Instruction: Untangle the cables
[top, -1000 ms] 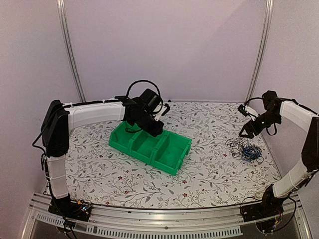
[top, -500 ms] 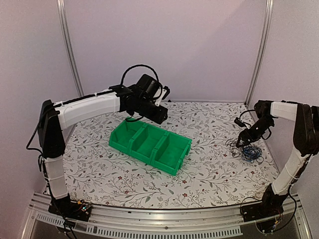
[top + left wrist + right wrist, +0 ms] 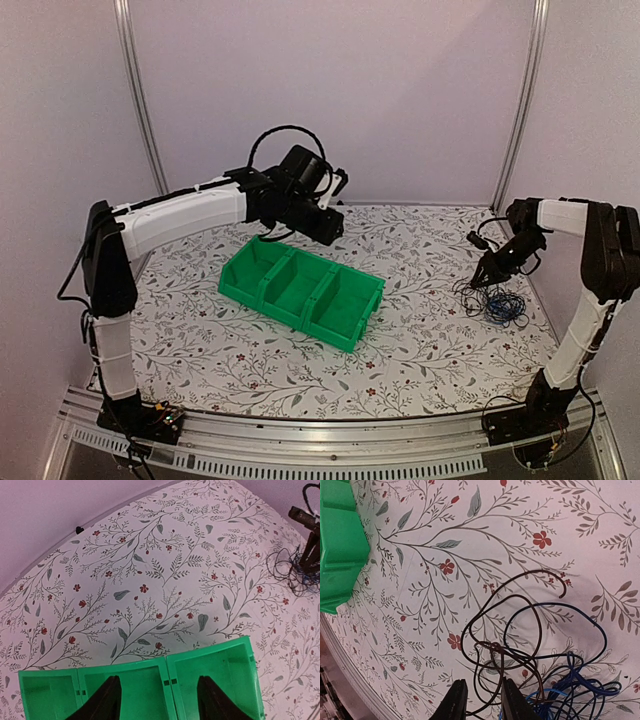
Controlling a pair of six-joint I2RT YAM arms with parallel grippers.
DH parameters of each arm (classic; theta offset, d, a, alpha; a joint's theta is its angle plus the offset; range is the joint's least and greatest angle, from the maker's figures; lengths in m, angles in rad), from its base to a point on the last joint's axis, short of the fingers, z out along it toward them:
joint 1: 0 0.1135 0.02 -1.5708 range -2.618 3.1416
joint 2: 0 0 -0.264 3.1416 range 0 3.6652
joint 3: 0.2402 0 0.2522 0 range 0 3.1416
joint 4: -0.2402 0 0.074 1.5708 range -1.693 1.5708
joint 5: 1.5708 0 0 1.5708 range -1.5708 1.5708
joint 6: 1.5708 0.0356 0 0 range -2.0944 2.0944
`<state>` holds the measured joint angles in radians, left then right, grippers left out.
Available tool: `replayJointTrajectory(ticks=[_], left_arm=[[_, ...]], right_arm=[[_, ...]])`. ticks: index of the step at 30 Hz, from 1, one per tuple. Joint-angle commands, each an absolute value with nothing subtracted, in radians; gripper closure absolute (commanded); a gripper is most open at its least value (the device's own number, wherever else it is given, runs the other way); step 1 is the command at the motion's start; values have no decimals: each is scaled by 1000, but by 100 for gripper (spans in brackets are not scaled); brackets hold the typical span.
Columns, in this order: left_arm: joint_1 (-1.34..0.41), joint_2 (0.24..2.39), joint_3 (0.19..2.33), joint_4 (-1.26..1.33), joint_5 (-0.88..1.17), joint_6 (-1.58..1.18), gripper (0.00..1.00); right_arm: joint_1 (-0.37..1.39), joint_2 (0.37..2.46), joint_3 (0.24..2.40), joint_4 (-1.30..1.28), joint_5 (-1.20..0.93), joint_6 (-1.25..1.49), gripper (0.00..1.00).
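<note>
The green bin (image 3: 300, 290) sits mid-frame in the top view. An open stretch of flowered tablecloth (image 3: 420, 335) runs from it to the cables (image 3: 497, 300), a black-and-blue tangle at centre right, close to the table's right edge. Down on that heap comes the right gripper (image 3: 487, 280), lower than a second ago. Its fingers (image 3: 456, 700) sit narrowly either side of a black strand, and whether they pinch it I can't tell. Upper centre, the left gripper (image 3: 330, 228) has lifted off the bin, its fingers (image 3: 107, 700) spread and holding nothing.

Cables (image 3: 493, 300): thin black + blue wires, tangled in loose heap, lying flat, far right side.
</note>
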<state>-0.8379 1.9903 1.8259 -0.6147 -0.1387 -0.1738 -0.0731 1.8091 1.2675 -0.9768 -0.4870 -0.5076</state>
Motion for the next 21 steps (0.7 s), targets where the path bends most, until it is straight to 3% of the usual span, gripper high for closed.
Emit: replayJointTrajectory(ticks=[1, 8, 15, 21], left_arm=[[-852, 2013, 1874, -620, -128, -175, 45], [-880, 2044, 1944, -563, -106, -112, 45], [-978, 1996, 1873, -183, 42, 138, 38], [-1000, 2117, 2008, 48, 240, 139, 31]], right_arm=[[-75, 1823, 1293, -1006, -527, -491, 78], [-75, 1744, 1391, -1114, -704, -573, 100], [-30, 1595, 1635, -1333, -869, -747, 100], [-7, 1561, 1779, -1367, -901, -747, 100]])
